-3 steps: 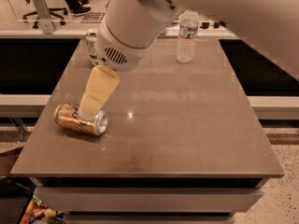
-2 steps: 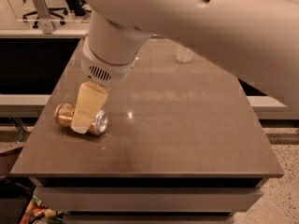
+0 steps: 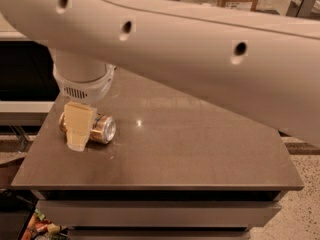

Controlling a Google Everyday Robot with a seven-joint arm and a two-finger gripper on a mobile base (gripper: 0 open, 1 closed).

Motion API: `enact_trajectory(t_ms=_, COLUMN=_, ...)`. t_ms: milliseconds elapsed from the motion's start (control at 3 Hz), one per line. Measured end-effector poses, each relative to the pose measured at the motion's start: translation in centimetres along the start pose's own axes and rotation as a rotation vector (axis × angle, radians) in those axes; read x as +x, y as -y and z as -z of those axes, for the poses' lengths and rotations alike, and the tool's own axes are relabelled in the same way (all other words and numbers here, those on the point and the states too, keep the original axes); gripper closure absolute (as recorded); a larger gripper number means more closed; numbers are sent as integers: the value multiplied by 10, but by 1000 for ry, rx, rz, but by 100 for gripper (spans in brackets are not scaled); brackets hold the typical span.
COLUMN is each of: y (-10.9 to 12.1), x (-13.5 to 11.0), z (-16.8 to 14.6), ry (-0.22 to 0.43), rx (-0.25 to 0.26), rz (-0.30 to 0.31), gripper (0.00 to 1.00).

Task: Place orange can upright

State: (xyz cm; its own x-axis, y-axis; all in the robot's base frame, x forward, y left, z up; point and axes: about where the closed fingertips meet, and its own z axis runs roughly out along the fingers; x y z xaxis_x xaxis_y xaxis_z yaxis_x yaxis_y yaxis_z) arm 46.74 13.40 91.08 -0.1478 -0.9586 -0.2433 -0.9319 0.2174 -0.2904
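Lying on its side near the left front corner of the table (image 3: 200,154), the orange can (image 3: 103,128) has its long axis running roughly left to right. Its silver end faces right and a little toward the camera.

The gripper (image 3: 78,136) hangs at a tilt over the can's middle, and its pale pad covers most of the orange body (only the two ends show past it). Whether it has closed on the can, or how wide it stands, cannot be told from this side. Above, the thick white arm (image 3: 200,49) crosses the whole upper view and hides the far part of the table.

Compared with 0.7 s ago, the can lies much as it did. The gripper has dropped lower and straighter over it, and the arm now fills more of the view.
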Motion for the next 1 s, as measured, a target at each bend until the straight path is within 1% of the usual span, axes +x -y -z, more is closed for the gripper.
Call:
enact_trajectory(t_ms=333, y=1, x=-14, z=-6, ry=-71, rx=21, rz=75, gripper=0)
enact_trajectory(t_ms=667, y=-2, x=-25, z=-13, ry=-95, rx=3, rz=118, gripper=0)
enact_trajectory(t_ms=1000, y=-9, x=-25, z=-27, ry=-109, rx=-41, rz=106, gripper=0)
